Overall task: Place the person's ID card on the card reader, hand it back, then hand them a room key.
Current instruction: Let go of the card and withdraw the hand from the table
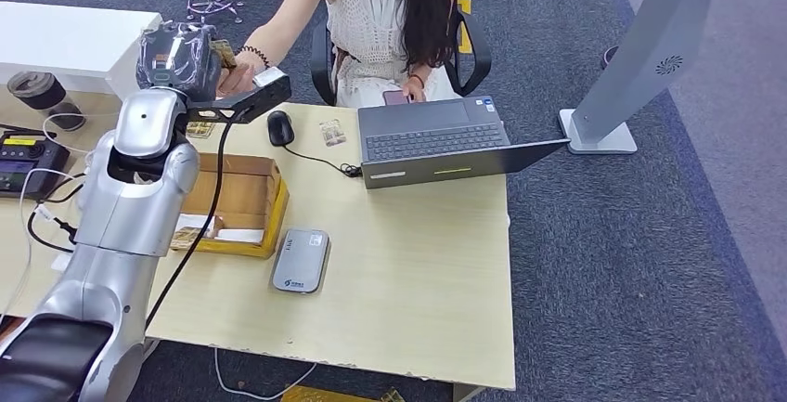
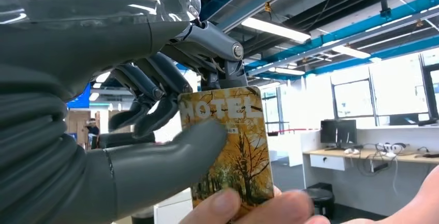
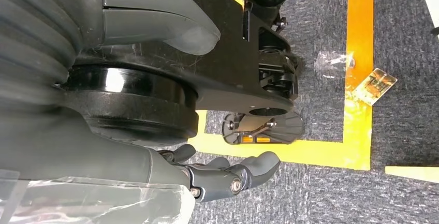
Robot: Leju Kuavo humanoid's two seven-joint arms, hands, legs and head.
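My left hand (image 1: 181, 54) is raised over the far left of the desk toward a seated person. It pinches a room key card (image 2: 233, 141), printed HOTEL over autumn trees, between the thumb (image 2: 171, 157) and the dark fingers (image 2: 155, 87). The person's hand (image 1: 238, 75) reaches in and their fingers (image 2: 243, 208) grip the card's free end. In the head view the card (image 1: 223, 52) shows as a sliver beside my hand. The grey card reader (image 1: 301, 260) lies flat on the desk with nothing on it. My right hand (image 3: 207, 177) hangs above the floor, fingers loosely apart, holding nothing.
A cardboard box (image 1: 232, 202) with key cards stands left of the reader. A laptop (image 1: 436, 142), a mouse (image 1: 279, 127) and a small card (image 1: 331, 132) lie at the desk's far side. A kiosk stand (image 1: 640, 58) rises at the right. One card (image 3: 376, 85) lies on the carpet.
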